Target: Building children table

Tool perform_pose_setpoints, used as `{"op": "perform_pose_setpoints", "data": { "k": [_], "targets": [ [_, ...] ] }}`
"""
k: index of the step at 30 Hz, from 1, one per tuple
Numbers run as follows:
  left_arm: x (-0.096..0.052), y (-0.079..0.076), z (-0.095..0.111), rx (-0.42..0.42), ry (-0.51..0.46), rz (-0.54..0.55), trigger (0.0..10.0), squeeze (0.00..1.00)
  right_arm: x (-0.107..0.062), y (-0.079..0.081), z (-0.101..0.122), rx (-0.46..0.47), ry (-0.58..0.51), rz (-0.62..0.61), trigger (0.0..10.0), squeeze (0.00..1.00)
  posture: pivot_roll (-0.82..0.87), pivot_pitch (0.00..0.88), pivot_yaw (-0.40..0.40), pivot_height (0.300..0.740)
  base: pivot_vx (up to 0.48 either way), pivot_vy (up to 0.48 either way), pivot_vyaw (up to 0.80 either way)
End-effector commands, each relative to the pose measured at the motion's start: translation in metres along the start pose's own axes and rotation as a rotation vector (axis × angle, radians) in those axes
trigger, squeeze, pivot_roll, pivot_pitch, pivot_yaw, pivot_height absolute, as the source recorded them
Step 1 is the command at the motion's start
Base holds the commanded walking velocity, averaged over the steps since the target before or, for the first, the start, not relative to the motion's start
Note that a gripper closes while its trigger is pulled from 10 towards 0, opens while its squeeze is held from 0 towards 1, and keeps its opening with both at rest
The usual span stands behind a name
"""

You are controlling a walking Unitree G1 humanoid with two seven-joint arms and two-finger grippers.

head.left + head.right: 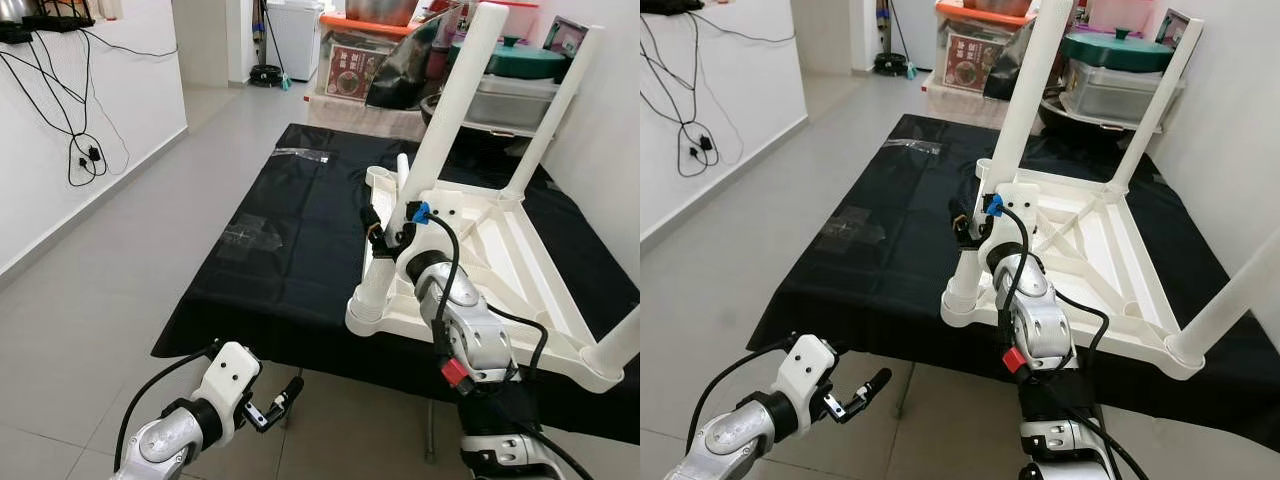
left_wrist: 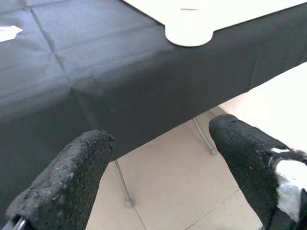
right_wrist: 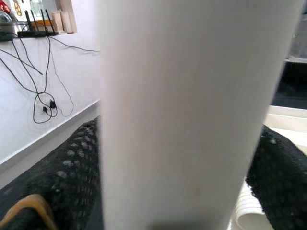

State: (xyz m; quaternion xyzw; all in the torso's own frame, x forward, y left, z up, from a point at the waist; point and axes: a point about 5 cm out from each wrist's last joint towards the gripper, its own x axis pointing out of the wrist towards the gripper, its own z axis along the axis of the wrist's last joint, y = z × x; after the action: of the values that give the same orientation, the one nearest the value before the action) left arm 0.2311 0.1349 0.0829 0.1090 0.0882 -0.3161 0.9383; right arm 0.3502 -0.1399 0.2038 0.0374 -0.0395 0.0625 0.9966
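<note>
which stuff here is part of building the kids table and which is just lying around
Job:
white table top, lying upside down
white leg, held by the right claw
far leg, already standing in its socket

Lying about:
storage boxes
wall cables
clear plastic wrapper

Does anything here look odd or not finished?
The white table lies upside down on the black cloth, legs up. The near-left socket holds a leg. The right gripper grips that leg.
</note>
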Motion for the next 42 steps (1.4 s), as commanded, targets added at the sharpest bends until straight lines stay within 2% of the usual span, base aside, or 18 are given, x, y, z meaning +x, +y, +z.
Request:
{"op": "perform_pose_setpoints", "data": {
  "k": [1,3,4,5,9,22,27,31,35,37,39,40,42],
  "targets": [
    [0.002,-0.003,-0.004,-0.004,0.010,-0.013,10.0,0.00,-0.002,-0.002,0.005,-0.017,-0.015,-0.005,10.0,0.32,0.03,0.000,-0.105,0.740,0.000,0.000,0.00],
    [0.002,-0.003,-0.004,-0.004,0.010,-0.013,10.0,0.00,-0.002,-0.001,0.006,-0.019,-0.019,-0.004,10.0,0.32,0.03,0.000,-0.105,0.740,0.000,0.000,0.00],
    [0.002,-0.003,-0.004,-0.004,0.011,-0.014,10.0,0.00,-0.003,0.001,0.008,-0.012,-0.036,0.010,10.0,0.00,0.03,0.000,-0.104,0.740,0.000,0.000,0.00],
    [0.002,-0.003,-0.004,-0.003,0.011,-0.013,10.0,0.00,-0.003,0.002,0.011,0.004,-0.056,0.028,0.0,0.00,0.03,0.000,-0.104,0.740,0.000,0.000,0.00],
    [0.003,-0.003,-0.005,0.001,0.011,-0.009,10.0,0.00,-0.006,0.006,0.014,0.031,-0.092,0.072,0.0,0.00,0.04,0.000,-0.109,0.740,0.000,0.000,0.00],
    [0.001,0.000,-0.005,0.006,0.010,0.011,10.0,0.00,-0.005,0.000,0.005,0.041,-0.030,0.035,0.0,0.00,0.04,0.000,-0.113,0.740,0.000,0.000,0.00],
    [0.002,0.002,0.000,0.011,-0.007,0.021,10.0,0.00,-0.003,-0.001,0.015,0.074,-0.074,0.024,0.0,0.00,0.04,0.000,-0.112,0.740,0.000,0.000,0.00],
    [0.001,0.011,0.007,0.019,-0.034,0.052,10.0,0.00,0.000,0.000,0.025,0.122,-0.120,0.021,0.0,0.00,0.04,0.000,-0.109,0.740,0.000,0.000,0.00],
    [-0.003,0.041,0.047,-0.029,-0.179,0.068,10.0,0.00,0.005,0.022,0.059,0.268,-0.258,0.084,0.0,0.00,0.05,0.000,-0.099,0.740,0.000,0.000,0.00],
    [-0.004,0.051,0.062,-0.040,-0.234,0.058,10.0,0.00,0.006,0.037,0.071,0.308,-0.303,0.139,0.0,0.00,0.05,0.000,-0.097,0.740,0.000,0.000,0.00],
    [-0.003,0.054,0.072,-0.039,-0.267,0.031,10.0,0.00,0.006,0.048,0.077,0.331,-0.328,0.187,0.0,0.00,0.05,0.000,-0.097,0.740,0.000,0.000,0.00],
    [-0.003,0.054,0.072,-0.039,-0.267,0.031,10.0,0.00,0.006,0.048,0.077,0.331,-0.328,0.187,0.0,0.00,0.05,0.000,-0.097,0.740,0.000,0.000,0.00],
    [0.003,0.049,0.084,-0.047,-0.307,-0.061,10.0,0.00,0.005,0.064,0.076,0.348,-0.326,0.235,0.0,0.00,0.06,0.000,-0.097,0.740,0.000,0.000,0.00]
  ]
}}
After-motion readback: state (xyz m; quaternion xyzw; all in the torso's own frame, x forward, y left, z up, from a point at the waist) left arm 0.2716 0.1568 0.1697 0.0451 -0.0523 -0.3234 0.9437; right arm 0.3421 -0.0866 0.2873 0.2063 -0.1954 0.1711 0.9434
